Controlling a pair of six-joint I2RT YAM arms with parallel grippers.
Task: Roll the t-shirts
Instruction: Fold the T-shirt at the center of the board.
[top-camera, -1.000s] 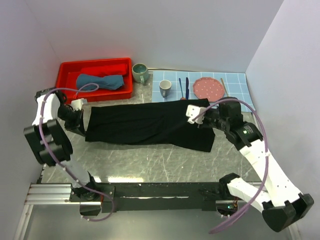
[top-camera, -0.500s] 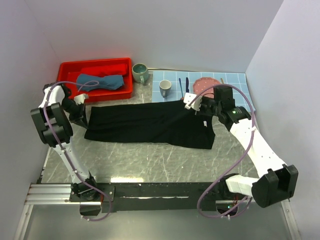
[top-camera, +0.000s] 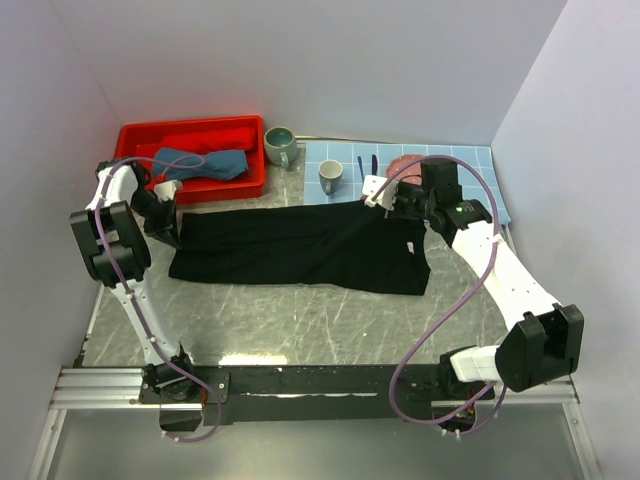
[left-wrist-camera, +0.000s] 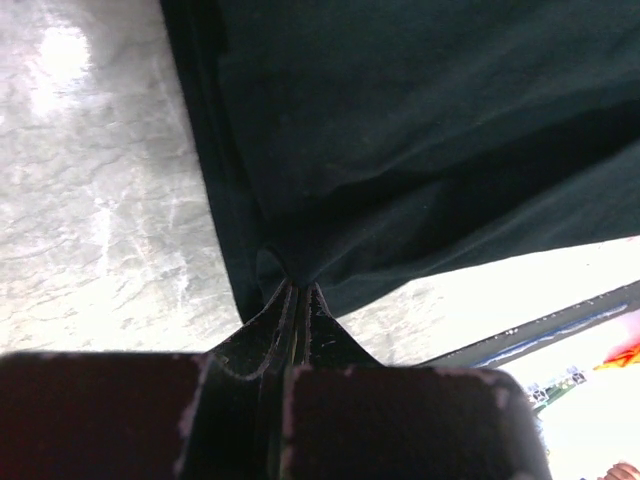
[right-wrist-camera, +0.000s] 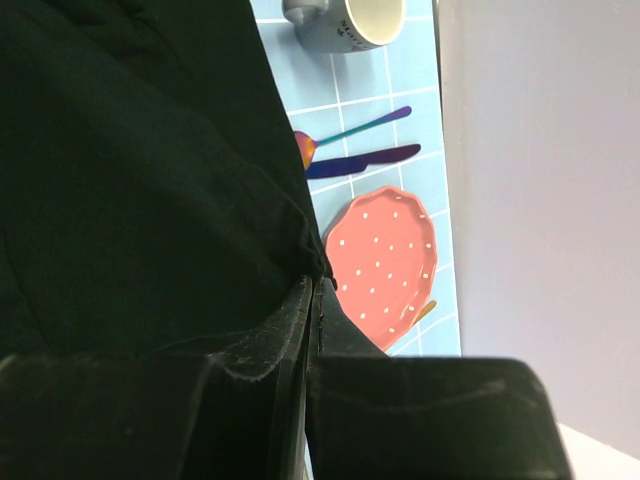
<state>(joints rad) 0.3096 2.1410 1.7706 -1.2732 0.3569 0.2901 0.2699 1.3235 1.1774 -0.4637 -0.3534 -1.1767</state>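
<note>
The black t-shirt (top-camera: 300, 245) lies folded into a long band across the marble table (top-camera: 300, 320). At the band's far left corner, my left gripper (top-camera: 172, 208) is shut on the cloth; in the left wrist view the jaws (left-wrist-camera: 295, 288) pinch a pucker of black fabric (left-wrist-camera: 420, 130). Over at the far right corner my right gripper (top-camera: 372, 203) is also shut, and its own view shows the jaws (right-wrist-camera: 315, 282) clamped on a bunched black edge (right-wrist-camera: 130, 170). The slate-blue rolled t-shirt (top-camera: 200, 163) rests in the red bin (top-camera: 190, 133).
Behind the shirt sit a green mug (top-camera: 279, 145) and a grey mug (top-camera: 330, 176). A blue-checked placemat (top-camera: 470, 170) carries a knife (right-wrist-camera: 360, 160), a spoon and a pink dotted plate (right-wrist-camera: 385, 265), close beside my right gripper. Walls close in left, back and right.
Both grippers have moved toward the back of the table, carrying the shirt's edge with them; the shirt has shifted back and lies as a narrower, flatter band. Both stayed shut.
</note>
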